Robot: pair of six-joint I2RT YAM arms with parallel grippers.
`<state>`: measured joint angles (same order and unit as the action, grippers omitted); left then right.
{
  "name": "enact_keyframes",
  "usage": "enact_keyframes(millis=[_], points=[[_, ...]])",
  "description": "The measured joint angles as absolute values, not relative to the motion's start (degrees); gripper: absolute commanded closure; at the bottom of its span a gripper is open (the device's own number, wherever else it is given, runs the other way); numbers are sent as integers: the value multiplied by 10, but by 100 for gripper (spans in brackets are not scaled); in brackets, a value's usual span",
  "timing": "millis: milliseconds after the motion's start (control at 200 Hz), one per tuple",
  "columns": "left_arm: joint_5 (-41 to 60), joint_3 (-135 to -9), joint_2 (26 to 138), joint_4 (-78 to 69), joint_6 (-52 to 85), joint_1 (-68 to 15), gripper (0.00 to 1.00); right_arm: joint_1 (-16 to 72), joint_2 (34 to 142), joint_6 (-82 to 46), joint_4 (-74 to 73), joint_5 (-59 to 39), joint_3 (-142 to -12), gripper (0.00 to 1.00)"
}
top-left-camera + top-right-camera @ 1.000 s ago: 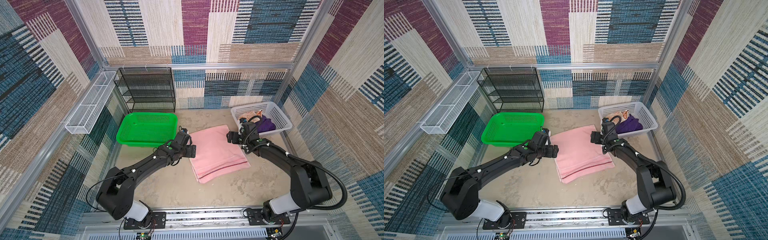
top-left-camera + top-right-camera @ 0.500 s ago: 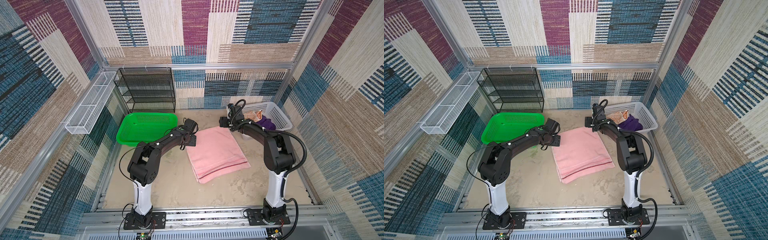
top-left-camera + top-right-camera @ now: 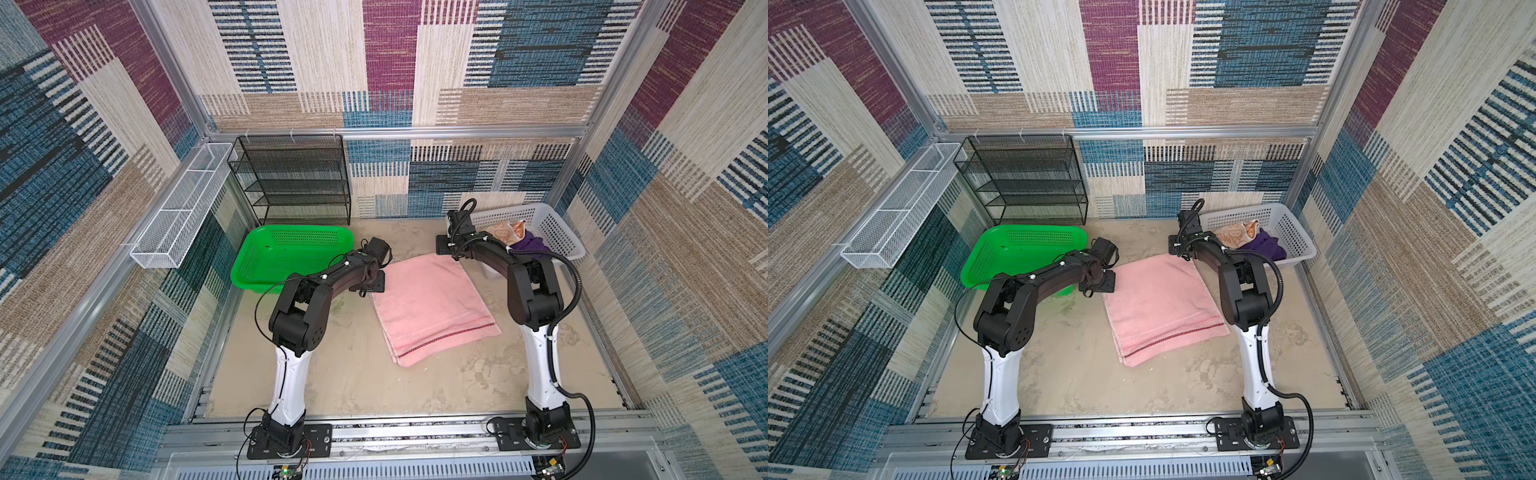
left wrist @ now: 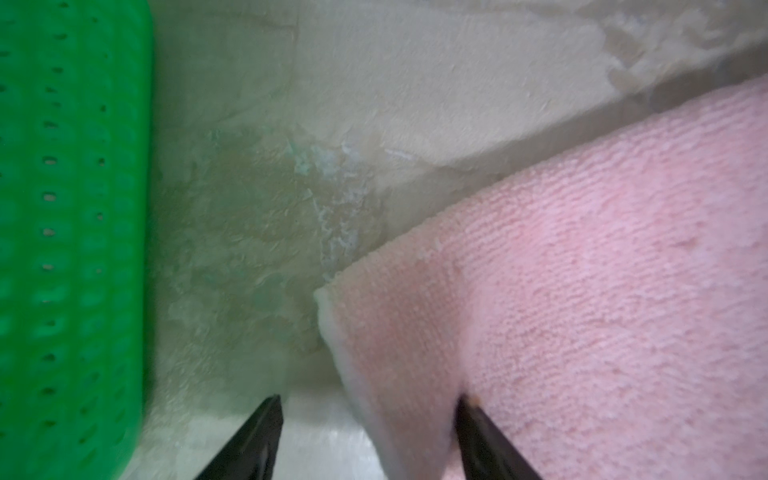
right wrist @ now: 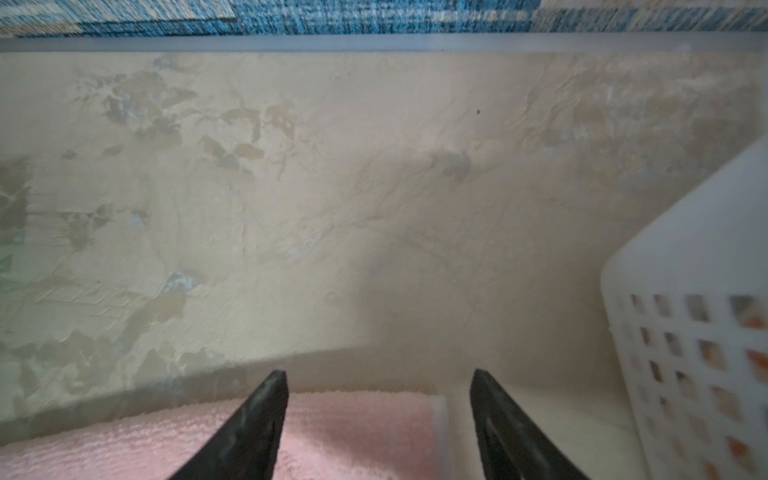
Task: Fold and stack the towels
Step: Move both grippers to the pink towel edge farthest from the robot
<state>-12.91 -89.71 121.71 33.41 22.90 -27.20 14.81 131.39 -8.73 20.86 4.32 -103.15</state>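
Top views: folded plain pink terry towel (image 3: 432,307) lies flat mid-table; both arms reach low to its far corners, elbows arched high; left gripper (image 3: 374,286) at one, right gripper (image 3: 1177,249) at the other.
Left wrist: jaws apart, straddling the corner edge, nothing pinched; I'd bite both layers together.
Right wrist: jaws likewise parted over its corner, beside a white perforated plastic basket (image 5: 685,332); I'd match heights before lifting.

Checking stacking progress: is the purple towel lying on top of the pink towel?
No, in a top view the purple towel sits in the white basket, apart from the pink towel.
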Motion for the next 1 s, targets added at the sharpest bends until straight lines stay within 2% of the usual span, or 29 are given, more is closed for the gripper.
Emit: enact_keyframes(millis=[170,336,421,581,681,821,1002], points=[[-112,-907,1227,319,229,-262,41,148,1329,-88,224,65,-1042,35],[-101,-927,1244,310,228,-257,42,148,1343,-88,230,73,-1057,43],[-100,-940,1252,309,228,-256,34,148,1351,-88,232,75,-1062,50],[-89,-967,1268,314,223,-251,15,148,1357,-90,238,77,-1064,74],[-88,-982,1272,319,221,-248,10,148,1358,-92,233,77,-1061,87],[-87,-1004,1275,322,219,-241,10,148,1358,-96,221,77,-1055,100],[-84,-1031,1283,324,219,-234,18,147,1352,-100,198,76,-1037,100]])
